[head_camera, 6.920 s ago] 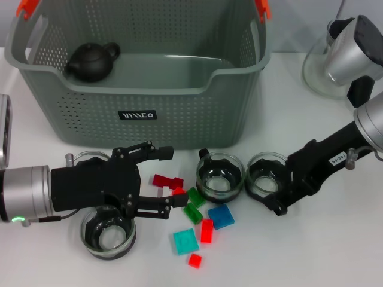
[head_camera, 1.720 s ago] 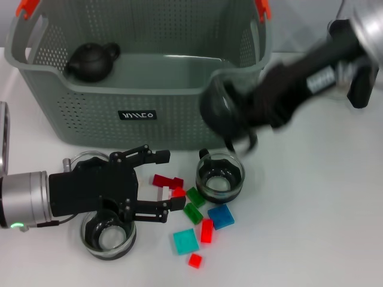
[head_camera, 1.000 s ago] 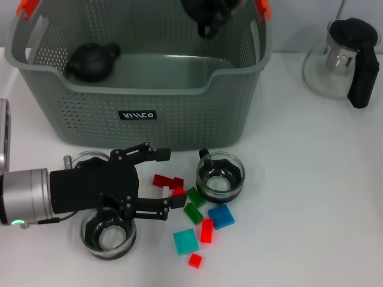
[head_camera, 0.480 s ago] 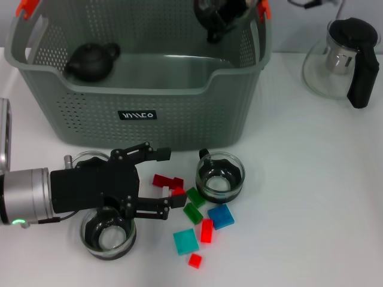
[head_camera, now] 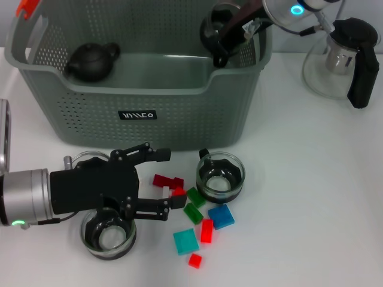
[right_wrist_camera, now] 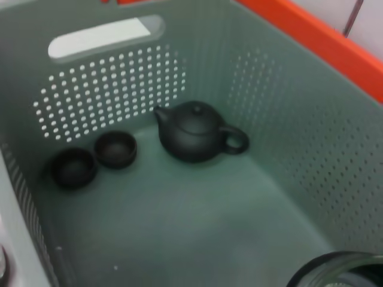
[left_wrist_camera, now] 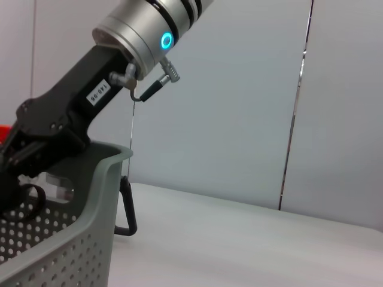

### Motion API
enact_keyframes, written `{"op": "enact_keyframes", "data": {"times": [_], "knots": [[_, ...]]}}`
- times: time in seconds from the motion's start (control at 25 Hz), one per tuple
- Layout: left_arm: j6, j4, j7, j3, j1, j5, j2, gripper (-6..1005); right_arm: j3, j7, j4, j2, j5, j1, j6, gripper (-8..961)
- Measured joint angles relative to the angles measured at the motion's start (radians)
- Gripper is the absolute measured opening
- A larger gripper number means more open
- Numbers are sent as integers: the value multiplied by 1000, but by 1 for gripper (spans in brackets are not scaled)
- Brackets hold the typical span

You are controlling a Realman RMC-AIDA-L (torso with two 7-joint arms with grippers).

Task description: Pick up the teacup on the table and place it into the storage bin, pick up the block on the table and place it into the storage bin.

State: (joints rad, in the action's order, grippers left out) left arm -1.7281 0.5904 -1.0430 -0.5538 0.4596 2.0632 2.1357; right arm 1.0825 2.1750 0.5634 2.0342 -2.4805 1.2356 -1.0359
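Over the right rear corner of the large grey perforated plastic storage bin (head_camera: 143, 84), the right gripper (head_camera: 222, 37) holds a dark glass teacup (head_camera: 214, 28) pinched between its fingers, above the bin's inside. Inside the bin sit a black clay teapot (right_wrist_camera: 194, 131) and two small dark cups (right_wrist_camera: 96, 158). Near the table's front, the left gripper (head_camera: 164, 179) rests with fingers spread apart, gripping nothing, its tips beside a scatter of red, green and blue blocks (head_camera: 200, 218) and two more glass teacups (head_camera: 220, 176).
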Motion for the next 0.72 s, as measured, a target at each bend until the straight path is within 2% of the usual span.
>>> {"op": "enact_keyframes", "data": {"times": [0.72], "knots": [[1,-1,0,0,-6,1,1,949,56,24,-33,6,-21,-1,6,57]]}}
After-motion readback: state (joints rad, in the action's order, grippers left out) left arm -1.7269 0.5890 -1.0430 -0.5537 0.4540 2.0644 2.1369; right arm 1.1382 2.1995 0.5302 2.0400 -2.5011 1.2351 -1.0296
